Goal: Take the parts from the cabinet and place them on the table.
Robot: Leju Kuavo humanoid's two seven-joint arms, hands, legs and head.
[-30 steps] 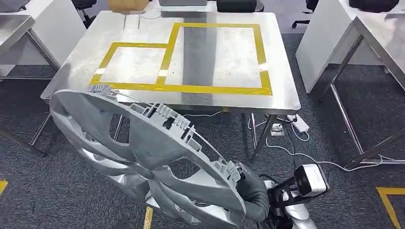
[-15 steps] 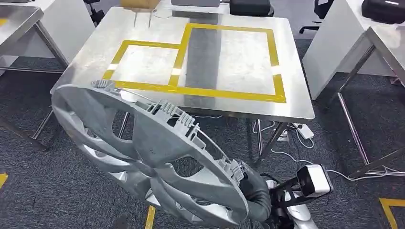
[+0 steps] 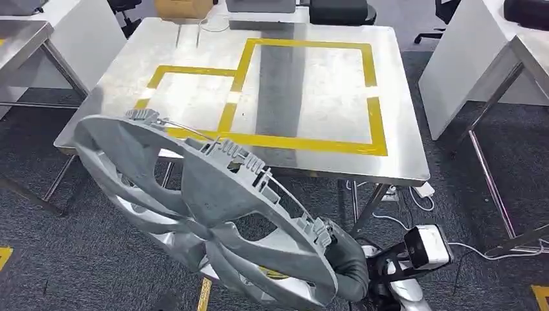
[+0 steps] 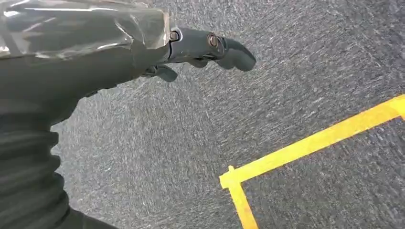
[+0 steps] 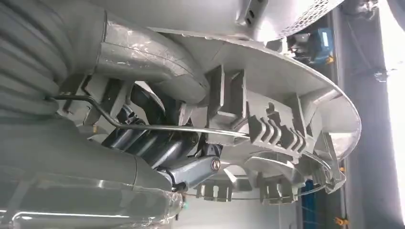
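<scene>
A large silver wheel cover (image 3: 207, 207) with spokes and rim clips hangs tilted in front of me, above the carpet. My right hand (image 3: 346, 267) grips it at its lower right rim. In the right wrist view its dark fingers (image 5: 157, 143) curl round the wheel cover's rim (image 5: 286, 95) and wire ring. The steel table (image 3: 311, 84) with yellow tape rectangles stands just beyond the cover, with nothing inside the taped areas. My left hand (image 4: 143, 47) hangs over the grey carpet, fingers stretched out and holding nothing.
A cardboard box (image 3: 183, 8) and dark equipment (image 3: 336, 10) sit at the table's far edge. White tables flank it on the left (image 3: 39, 32) and right (image 3: 492, 52). A power strip and cables (image 3: 424, 190) lie under the table. Yellow tape (image 4: 305, 143) marks the floor.
The whole view has shifted: the table now sits lower and nearer in the picture, so the camera has moved towards it. The wheel cover stays in my right hand.
</scene>
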